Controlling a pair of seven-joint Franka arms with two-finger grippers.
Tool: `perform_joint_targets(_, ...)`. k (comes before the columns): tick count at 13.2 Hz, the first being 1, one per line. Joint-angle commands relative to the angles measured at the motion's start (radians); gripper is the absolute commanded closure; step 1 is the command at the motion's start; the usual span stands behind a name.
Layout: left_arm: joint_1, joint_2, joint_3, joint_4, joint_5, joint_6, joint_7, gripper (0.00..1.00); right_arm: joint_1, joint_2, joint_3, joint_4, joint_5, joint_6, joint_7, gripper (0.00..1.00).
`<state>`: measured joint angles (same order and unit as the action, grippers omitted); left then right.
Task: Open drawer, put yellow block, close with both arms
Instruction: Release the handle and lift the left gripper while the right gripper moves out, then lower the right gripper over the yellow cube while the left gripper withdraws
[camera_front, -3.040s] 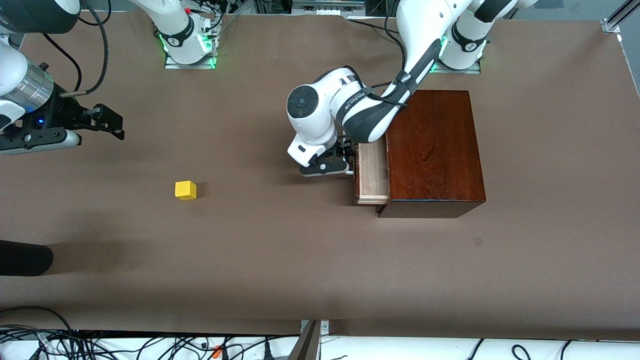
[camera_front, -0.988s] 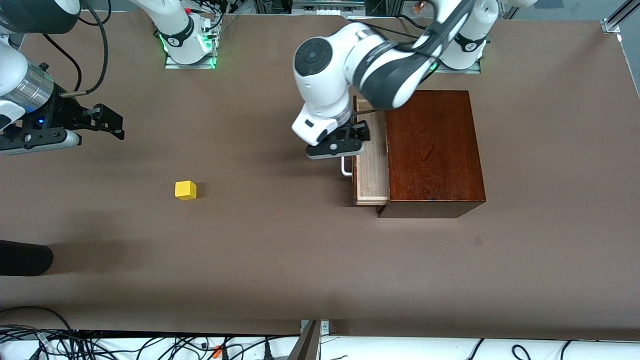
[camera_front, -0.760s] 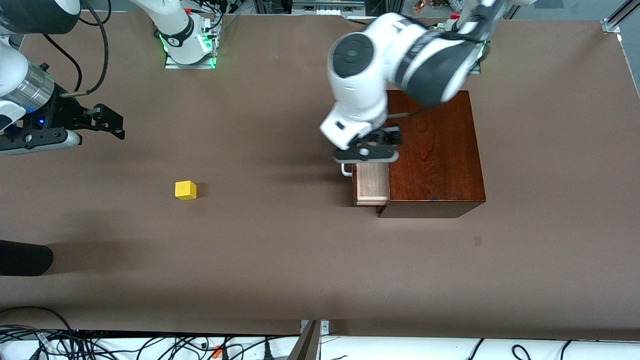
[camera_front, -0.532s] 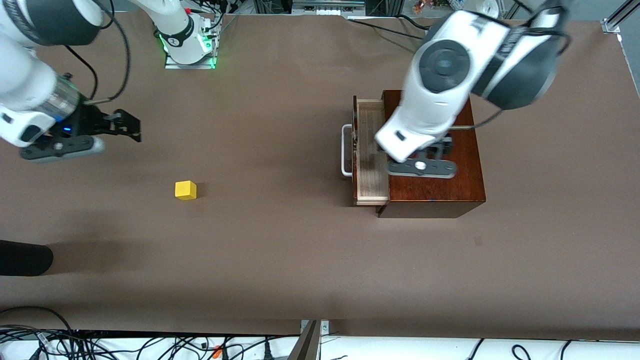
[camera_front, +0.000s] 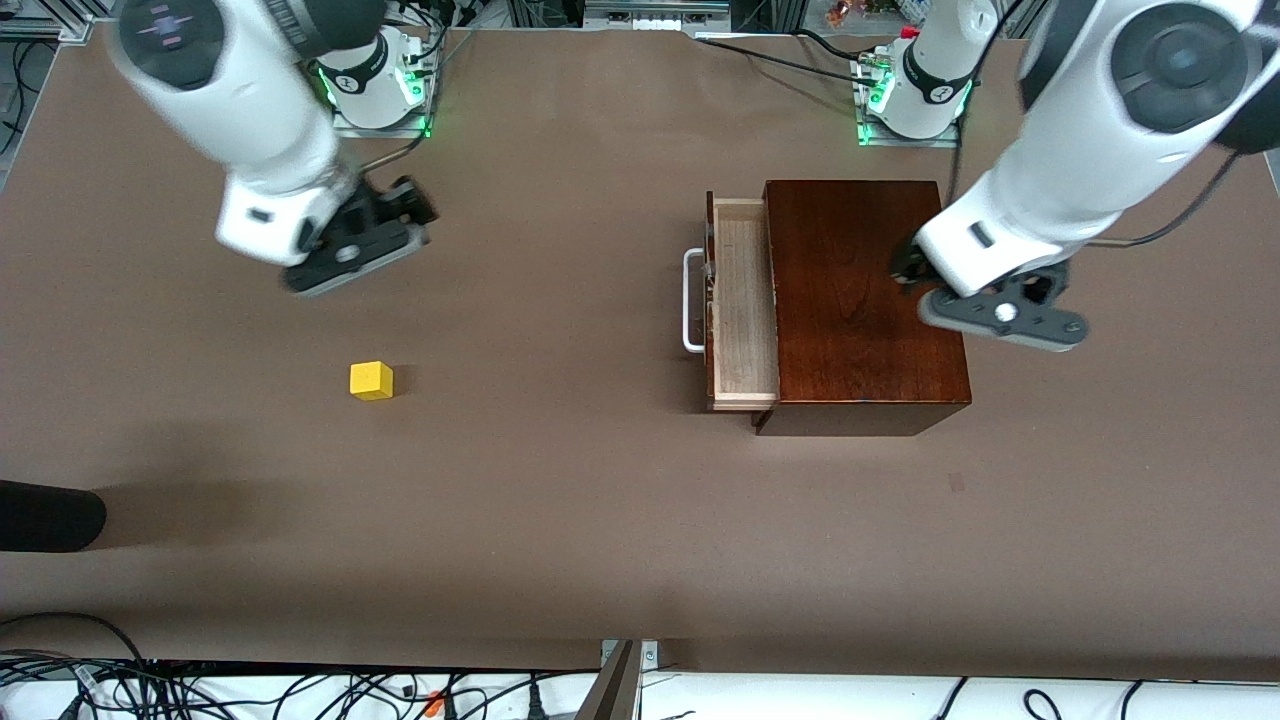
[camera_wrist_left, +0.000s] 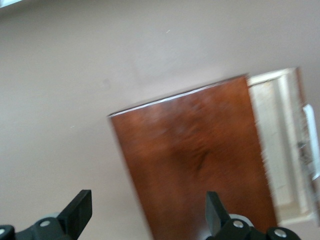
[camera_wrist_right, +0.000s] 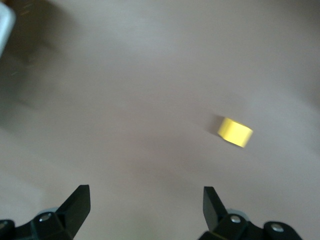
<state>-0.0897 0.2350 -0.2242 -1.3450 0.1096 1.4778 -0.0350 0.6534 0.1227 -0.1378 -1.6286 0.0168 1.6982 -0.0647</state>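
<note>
Nearest the front camera on the brown desk (camera_front: 560, 520) we find the yellow block (camera_front: 371, 381), a small cube resting alone toward the right arm's end, well apart from everything else. Farther from that camera than the block, the right gripper (camera_front: 350, 245) hangs over bare desk with its jaws spread wide and holding nothing; we judge this the relation the next move turns on, since the block lies nearer the camera than the spot under those jaws and the right arm is plainly the closer of the two. Being a cube, the block offers no long axis to line up with. Toward the left arm's end, the drawer (camera_front: 745, 305) stands pulled out of the reddish-brown wooden box (camera_front: 865, 305), its pale tray empty and its white handle (camera_front: 690, 300) facing the block's end of the desk. The left gripper (camera_front: 1000, 318) hovers over the box's edge farthest from the drawer, its jaws likewise spread and empty, and we take that arm to be waiting. The right wrist view gives what the high camera cannot: the block (camera_wrist_right: 235, 132) seen ahead of the parted fingertips (camera_wrist_right: 77, 202), off to one side of their centre line rather than between them. The left wrist view shows the box top (camera_wrist_left: 195, 165) and the open tray (camera_wrist_left: 280, 145) from above, with no block inside.
</note>
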Motion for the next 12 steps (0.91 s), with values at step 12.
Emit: perform_joint_targets(12,0.007,-0.260,0.192,-0.398,-0.084,0.222,-0.049,0.00,0.113,0.242,0.032,0.259,-0.034,0.018,-0.076,0.00)
